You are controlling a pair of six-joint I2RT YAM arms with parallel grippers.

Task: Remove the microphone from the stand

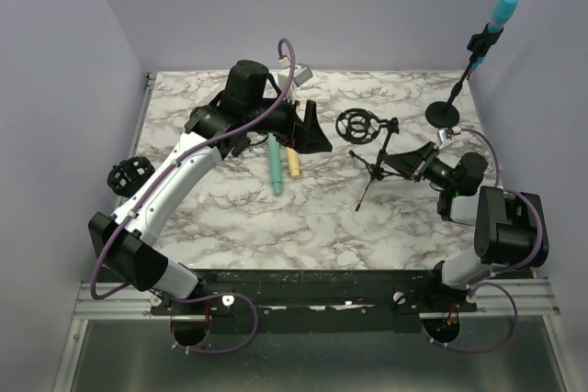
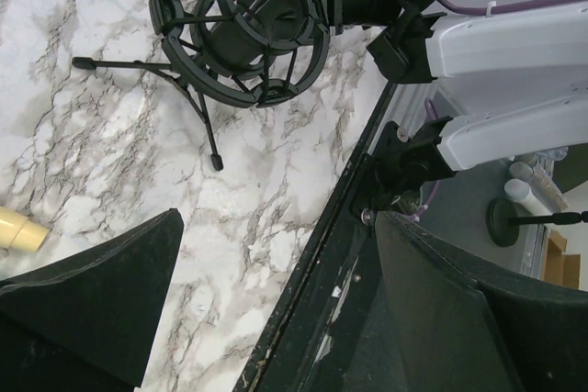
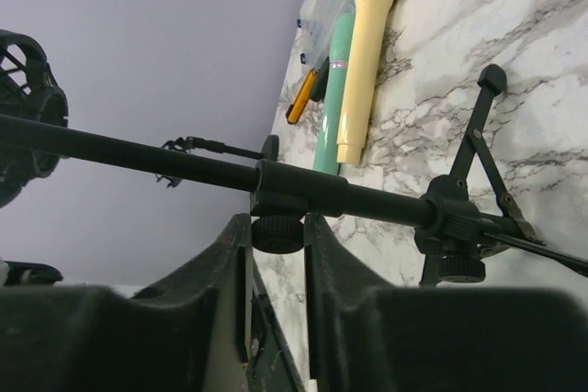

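Note:
A small black tripod stand [image 1: 375, 167] stands mid-table, its boom carrying a black shock mount [image 1: 356, 126]. In the left wrist view my dark right gripper shows through the rings of the empty mount [image 2: 241, 25]. My right gripper [image 1: 411, 161] is shut on the knurled knob [image 3: 277, 232] under the boom's clamp [image 3: 299, 188]. My left gripper [image 1: 310, 126] hangs open and empty just left of the mount, its black fingers [image 2: 92, 309] wide apart. A teal microphone [image 1: 503, 11] sits clipped on a tall round-base stand [image 1: 445, 114] at the back right.
A green microphone [image 1: 276, 167] and a yellow microphone [image 1: 293, 162] lie side by side left of the tripod; both show in the right wrist view [image 3: 333, 89] [image 3: 366, 52]. A spare shock mount [image 1: 129, 176] sits off the table's left edge. Purple walls close in.

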